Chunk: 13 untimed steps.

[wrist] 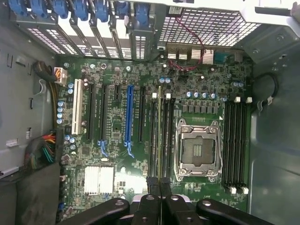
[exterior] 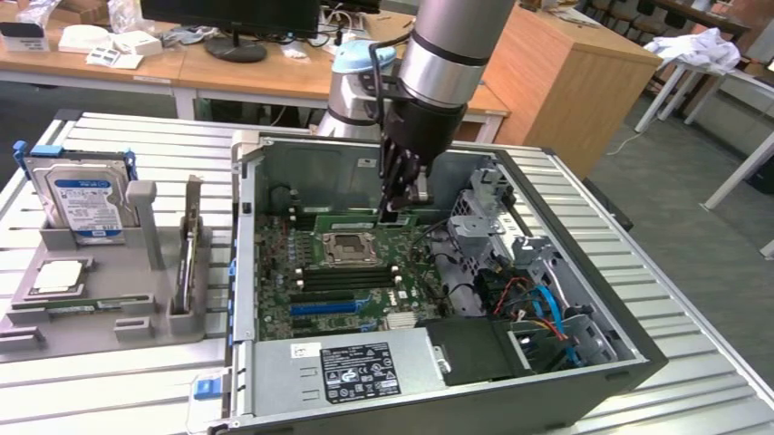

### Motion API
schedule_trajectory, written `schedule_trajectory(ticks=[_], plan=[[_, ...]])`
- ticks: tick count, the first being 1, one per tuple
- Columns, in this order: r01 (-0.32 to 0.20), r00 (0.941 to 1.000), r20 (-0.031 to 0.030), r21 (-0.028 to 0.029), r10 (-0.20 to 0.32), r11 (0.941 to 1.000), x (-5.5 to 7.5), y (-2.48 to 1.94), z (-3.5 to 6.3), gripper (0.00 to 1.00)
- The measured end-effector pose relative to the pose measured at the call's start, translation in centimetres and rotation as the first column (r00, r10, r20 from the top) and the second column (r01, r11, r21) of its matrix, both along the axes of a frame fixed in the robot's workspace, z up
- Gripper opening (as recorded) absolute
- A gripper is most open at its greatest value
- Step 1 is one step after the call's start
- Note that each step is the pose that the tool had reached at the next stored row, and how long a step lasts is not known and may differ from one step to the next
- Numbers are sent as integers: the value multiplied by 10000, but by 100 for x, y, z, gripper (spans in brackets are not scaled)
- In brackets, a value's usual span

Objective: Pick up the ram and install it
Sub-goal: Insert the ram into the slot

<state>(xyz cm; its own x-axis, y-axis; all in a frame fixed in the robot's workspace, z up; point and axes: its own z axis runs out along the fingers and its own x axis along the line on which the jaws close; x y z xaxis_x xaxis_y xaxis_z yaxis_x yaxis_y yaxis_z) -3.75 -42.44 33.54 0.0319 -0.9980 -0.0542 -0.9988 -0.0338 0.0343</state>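
Green ram [wrist: 159, 133] edge-on between the tool's [wrist: 159, 183] closed fingertips

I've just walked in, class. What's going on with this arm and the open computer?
The robot arm's gripper reaches down into an open computer case lying on its side. It is shut on the ram, a thin green stick held on edge over the black memory slots beside the processor socket. The stick is not pressed home. A hard drive stands in a grey holder at the exterior view's left.
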Motion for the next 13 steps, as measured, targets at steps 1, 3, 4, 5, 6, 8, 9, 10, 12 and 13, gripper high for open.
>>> schedule_trajectory(ticks=[1,3,4,5,6,8,9,10,12,13], plan=[[0,10000,3,0,0,10000,0,0,-8,12],[0,10000,28,1,0,10000,-2,0,-63,12],[0,10000,44,1,0,10000,-4,0,-92,12],[0,10000,56,1,0,10000,-5,0,-117,12],[0,10000,60,1,0,10000,-5,0,-131,12],[3,10000,66,1,-3,10000,-5,0,-158,12],[4,10000,69,0,-4,10000,-6,0,-170,12],[6,10000,72,0,-6,10000,-6,0,-182,12],[11,10000,75,0,-11,10000,-6,0,-204,12],[18,10000,76,1,-18,10000,-6,0,-216,12]])
